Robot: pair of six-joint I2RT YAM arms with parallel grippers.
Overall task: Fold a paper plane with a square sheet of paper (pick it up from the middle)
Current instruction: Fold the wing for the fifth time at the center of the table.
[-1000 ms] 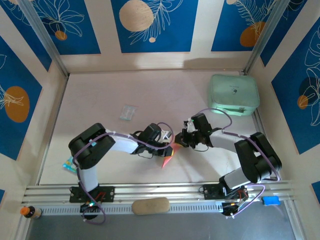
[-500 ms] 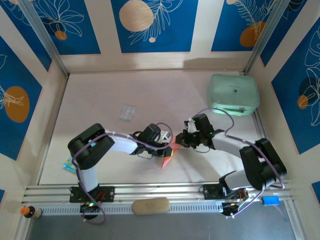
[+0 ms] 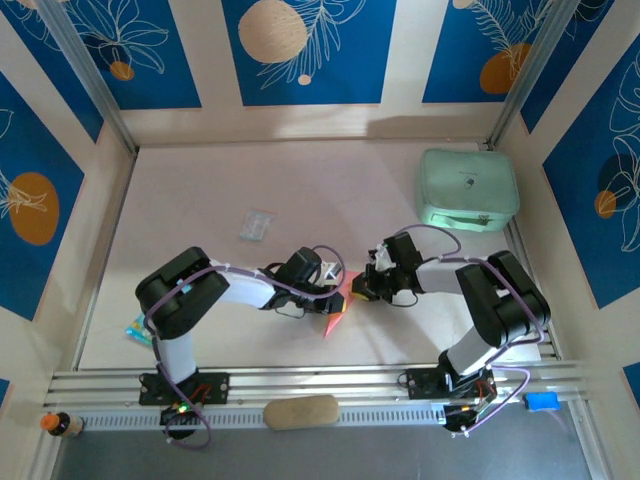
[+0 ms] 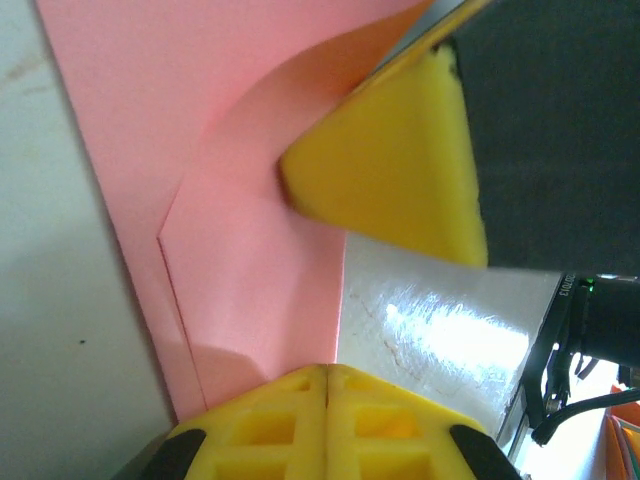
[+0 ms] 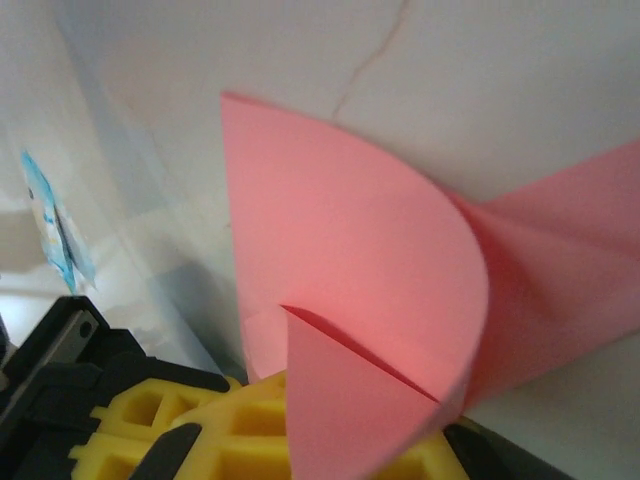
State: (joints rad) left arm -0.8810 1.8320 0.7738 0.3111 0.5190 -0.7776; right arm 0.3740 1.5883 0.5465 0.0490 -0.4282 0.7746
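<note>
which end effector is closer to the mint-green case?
Right. Both meet at the pink paper; the right end effector is on the side toward the mint-green case, the left end effector on the far side.

My right arm point(image 3: 500, 298) has pulled its elbow in toward the middle of the table, so from above the upper link now sits closer to the wrist and the forearm looks shorter. The right gripper point(image 3: 363, 286) has slid slightly down toward my edge, and its jaws have drawn the last bit together on the square sheet of paper point(image 3: 340, 305). More pink now shows just beside its fingers.
</note>
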